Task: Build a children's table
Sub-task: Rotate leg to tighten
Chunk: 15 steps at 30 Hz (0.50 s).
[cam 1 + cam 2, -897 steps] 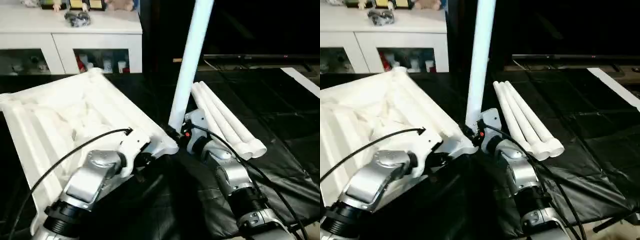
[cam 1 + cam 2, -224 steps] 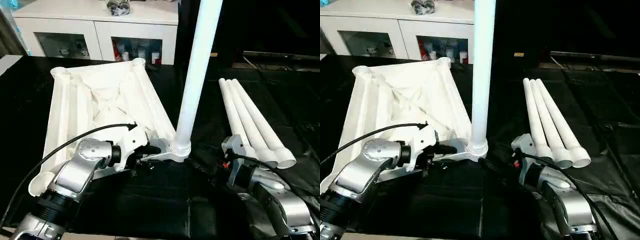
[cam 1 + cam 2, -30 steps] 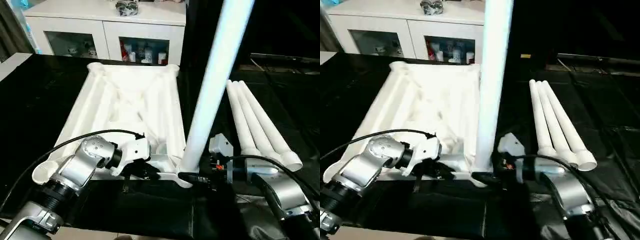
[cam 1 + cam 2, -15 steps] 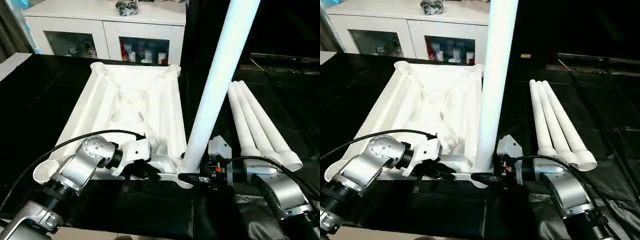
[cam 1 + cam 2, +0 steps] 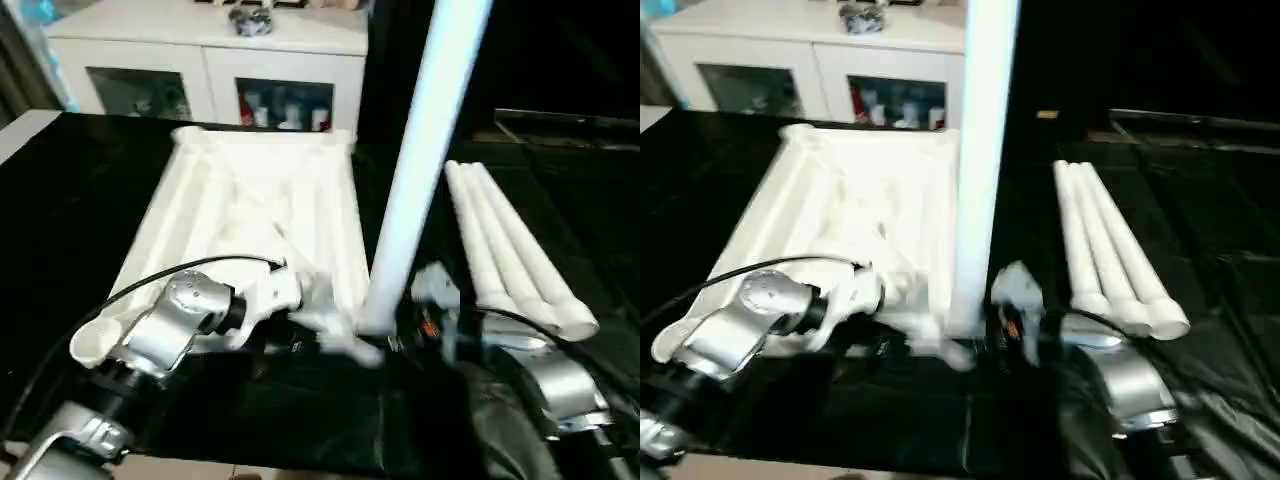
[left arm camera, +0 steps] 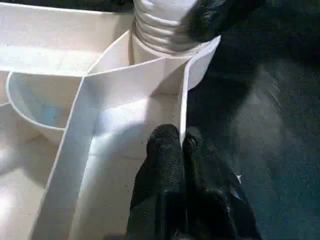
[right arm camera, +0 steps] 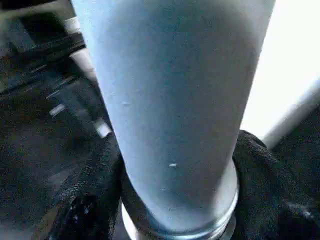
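Black cloth (image 5: 60,200) covers the work surface, and the white table top (image 5: 250,210) is laid on it upside down, its ribbed underside facing up. One leg (image 5: 420,170) stands upright in the corner socket (image 6: 165,37) of the table top nearest the robot, and three spare legs (image 5: 510,260) are laid side by side just beside the table top, on the far side of the standing leg. The left gripper (image 6: 172,142) is pinched shut on a thin rib of the table top near that socket. The right gripper (image 7: 175,200) is wrapped around the base of the standing leg, its fingers (image 7: 255,170) touching the tube on both sides. The plastic is judged to be light, stiff and rather smooth, so the leg may slip under a weak hold; it is best taken low, close to the socket, while the top is best held by a rib or rim. Behind the table top a white cabinet (image 5: 210,70) with glass doors is seen, well apart. Nothing is seen between the spare legs and the table top except the standing leg and the right arm.
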{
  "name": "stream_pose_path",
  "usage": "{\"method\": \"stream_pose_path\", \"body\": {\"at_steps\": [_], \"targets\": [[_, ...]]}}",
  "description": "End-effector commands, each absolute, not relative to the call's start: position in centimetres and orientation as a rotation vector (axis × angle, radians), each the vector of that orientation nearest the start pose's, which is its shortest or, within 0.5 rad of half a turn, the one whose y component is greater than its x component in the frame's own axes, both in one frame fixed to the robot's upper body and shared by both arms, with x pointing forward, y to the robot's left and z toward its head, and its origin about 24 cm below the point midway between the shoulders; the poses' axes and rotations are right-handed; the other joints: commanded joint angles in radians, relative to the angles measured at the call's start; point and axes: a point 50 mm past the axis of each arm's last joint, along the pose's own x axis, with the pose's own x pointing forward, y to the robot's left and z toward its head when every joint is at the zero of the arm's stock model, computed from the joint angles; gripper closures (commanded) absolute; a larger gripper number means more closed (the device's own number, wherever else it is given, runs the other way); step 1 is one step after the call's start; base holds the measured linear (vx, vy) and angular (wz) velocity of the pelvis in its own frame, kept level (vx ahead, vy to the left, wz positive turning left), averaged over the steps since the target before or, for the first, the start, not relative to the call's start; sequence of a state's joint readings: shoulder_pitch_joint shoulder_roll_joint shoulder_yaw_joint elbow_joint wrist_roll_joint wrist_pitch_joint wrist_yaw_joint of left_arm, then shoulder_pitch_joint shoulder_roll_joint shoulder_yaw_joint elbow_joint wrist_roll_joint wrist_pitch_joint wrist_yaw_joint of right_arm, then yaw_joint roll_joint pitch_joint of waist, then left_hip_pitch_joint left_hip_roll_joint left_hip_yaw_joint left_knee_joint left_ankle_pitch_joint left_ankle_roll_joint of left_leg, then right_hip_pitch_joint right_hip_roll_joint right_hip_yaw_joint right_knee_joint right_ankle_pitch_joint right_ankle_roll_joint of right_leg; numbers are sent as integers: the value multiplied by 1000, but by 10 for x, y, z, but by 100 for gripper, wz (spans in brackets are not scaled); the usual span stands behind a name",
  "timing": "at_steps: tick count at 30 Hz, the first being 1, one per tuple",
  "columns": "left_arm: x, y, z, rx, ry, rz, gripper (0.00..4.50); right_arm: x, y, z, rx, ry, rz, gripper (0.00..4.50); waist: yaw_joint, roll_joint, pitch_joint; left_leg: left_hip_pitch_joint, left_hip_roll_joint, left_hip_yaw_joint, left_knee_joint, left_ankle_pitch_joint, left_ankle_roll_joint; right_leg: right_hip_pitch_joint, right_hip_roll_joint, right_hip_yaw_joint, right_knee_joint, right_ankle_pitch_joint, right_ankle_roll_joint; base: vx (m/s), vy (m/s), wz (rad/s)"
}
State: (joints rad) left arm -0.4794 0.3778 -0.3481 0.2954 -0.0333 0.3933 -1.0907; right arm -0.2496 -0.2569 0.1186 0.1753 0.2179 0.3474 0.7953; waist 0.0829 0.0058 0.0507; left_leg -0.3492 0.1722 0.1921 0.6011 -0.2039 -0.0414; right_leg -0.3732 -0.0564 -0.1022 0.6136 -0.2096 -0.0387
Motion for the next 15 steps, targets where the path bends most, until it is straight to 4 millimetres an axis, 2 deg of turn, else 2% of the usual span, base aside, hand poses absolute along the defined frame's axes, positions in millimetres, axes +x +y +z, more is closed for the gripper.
{"method": "stream_pose_path", "body": {"at_steps": [1,2,4,5,6,8,9,12,13,14,15], "targets": [[303,102,65,266,446,-1194,450,280,-107,33,80,347,885,181,-3,0,-56,-3,72,-46,-77,-168,-1,47,-119,71,-91,-300,-152,0,0,0],[304,99,67,245,440,-1163,450,283,-101,31,86,348,843,181,-5,0,-56,-5,70,-45,-76,-160,1,46,-118,71,-90,-295,-151,0,0,0],[306,95,68,224,433,-1126,450,286,-95,29,95,353,797,181,-11,-1,-54,-2,68,-43,-74,-163,6,42,-118,72,-97,-318,-146,0,0,0],[308,89,70,201,422,-1078,450,291,-88,27,107,364,729,181,-13,-4,-58,-1,68,-42,-72,-143,12,43,-118,74,-94,-290,-150,0,0,0],[309,86,71,190,412,-1045,450,293,-85,26,115,368,691,181,-18,0,-57,-5,68,-43,-73,-124,15,42,-114,73,-89,-253,-161,0,0,0],[311,82,72,175,402,-1013,450,296,-81,25,122,374,646,181,-18,1,-60,-2,69,-41,-70,-105,23,43,-115,75,-84,-203,-169,0,0,0],[311,76,74,164,390,-996,450,299,-77,25,133,382,611,181,-20,-3,-62,-5,68,-40,-71,-90,30,44,-113,76,-80,-168,-178,0,0,0],[308,64,77,159,371,-1009,450,301,-69,28,161,370,625,181,-19,1,-64,-5,69,-38,-68,-59,47,44,-112,76,-72,-97,-193,0,0,0],[307,63,77,161,371,-1012,450,301,-68,29,162,367,630,125,-19,0,-63,-5,68,-37,-67,-60,54,44,-112,77,-72,-84,-195,0,0,0],[307,64,76,167,374,-1014,450,301,-69,29,162,366,625,125,-18,1,-64,-6,68,-37,-67,-57,56,45,-112,77,-71,-78,-196,0,0,0],[307,65,75,175,375,-1017,450,301,-71,29,163,363,623,125,-18,5,-62,-6,68,-37,-68,-61,59,45,-112,77,-72,-76,-196,0,0,0]]}}
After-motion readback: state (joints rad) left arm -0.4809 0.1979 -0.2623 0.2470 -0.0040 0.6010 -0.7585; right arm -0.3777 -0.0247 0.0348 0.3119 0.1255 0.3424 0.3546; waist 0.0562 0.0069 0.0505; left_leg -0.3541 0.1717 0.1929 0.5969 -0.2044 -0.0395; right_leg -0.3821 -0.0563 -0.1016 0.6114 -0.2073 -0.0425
